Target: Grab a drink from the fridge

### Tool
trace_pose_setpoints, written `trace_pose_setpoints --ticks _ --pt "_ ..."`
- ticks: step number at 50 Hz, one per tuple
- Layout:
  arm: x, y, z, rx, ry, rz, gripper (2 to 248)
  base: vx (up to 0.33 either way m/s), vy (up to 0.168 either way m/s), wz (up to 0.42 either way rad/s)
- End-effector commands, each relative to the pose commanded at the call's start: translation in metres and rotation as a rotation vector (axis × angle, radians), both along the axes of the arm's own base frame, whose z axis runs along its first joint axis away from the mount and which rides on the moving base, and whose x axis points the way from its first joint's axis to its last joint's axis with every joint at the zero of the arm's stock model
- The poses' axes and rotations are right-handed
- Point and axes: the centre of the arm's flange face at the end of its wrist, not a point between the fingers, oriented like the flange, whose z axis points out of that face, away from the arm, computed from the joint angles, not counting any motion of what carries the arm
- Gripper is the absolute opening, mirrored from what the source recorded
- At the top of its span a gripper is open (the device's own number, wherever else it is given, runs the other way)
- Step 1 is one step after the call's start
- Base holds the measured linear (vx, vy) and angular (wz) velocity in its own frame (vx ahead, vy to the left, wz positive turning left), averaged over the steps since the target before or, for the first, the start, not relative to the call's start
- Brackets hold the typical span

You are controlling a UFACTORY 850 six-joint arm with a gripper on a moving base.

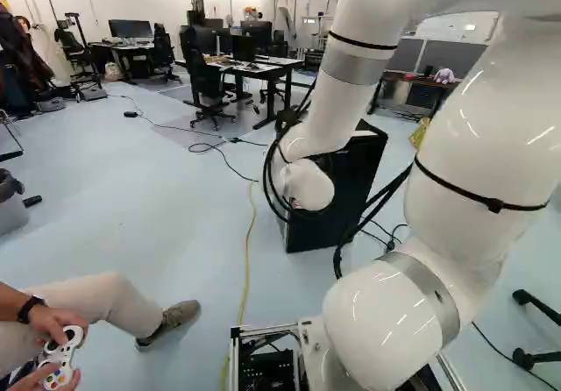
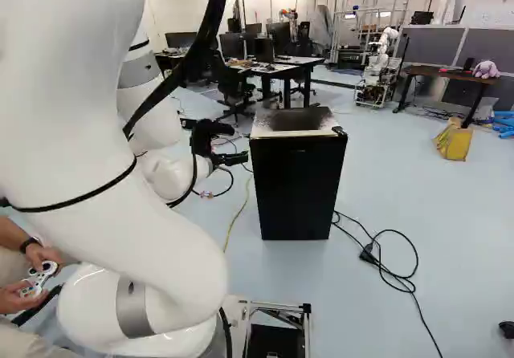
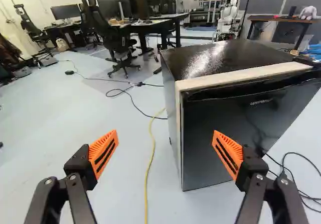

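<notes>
The black gripper [image 2: 234, 159] hangs in the right base view just left of the small black fridge [image 2: 297, 183]. In the wrist view the gripper [image 3: 165, 154] is open, its orange pads wide apart with nothing between them. Ahead of the fingers stands the fridge [image 3: 235, 128], upright, its door closed and its hinge-side or opening-side edge nearest the fingers; which one I cannot tell. One finger points at the door face, the other at bare floor beside it. In the left base view my arm partly hides the fridge [image 1: 337, 198]. No drink shows.
Black cables [image 2: 385, 266] lie on the floor right of the fridge; a yellow cable [image 3: 148, 176] runs along its other side. Desks [image 1: 254, 68] and chairs stand behind. Another robot [image 2: 377, 69] is at the back. A seated person's leg [image 1: 105, 303] is close to the base's left.
</notes>
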Motion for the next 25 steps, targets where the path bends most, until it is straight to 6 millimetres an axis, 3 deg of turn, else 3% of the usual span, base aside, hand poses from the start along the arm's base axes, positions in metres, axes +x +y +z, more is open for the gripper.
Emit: trace_pose_setpoints --ticks 25 --pt "0.031 0.021 -0.019 -0.006 -0.044 -0.127 247 0.000 0.000 0.000"
